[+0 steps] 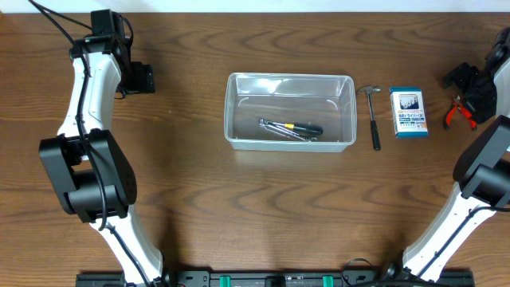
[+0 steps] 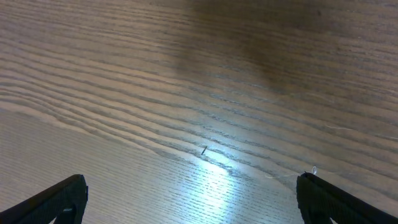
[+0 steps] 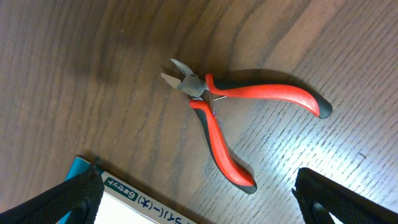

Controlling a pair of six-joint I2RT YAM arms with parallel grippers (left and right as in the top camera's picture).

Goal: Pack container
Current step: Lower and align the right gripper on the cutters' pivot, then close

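Pliers (image 3: 230, 118) lie just ahead of my right gripper (image 3: 199, 193), spread wide, holding nothing. Left gripper (image 2: 191, 186) wide too, over table (image 2: 186, 93), container (image 1: 291, 79) well apart.

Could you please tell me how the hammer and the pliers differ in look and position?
The hammer has a dark straight handle and a metal head; the pliers have two red handles, spread apart, with black tips. The hammer lies between the container and the box; the pliers lie on the box's other side, farther from the container. Both rest on the table, outside the container.
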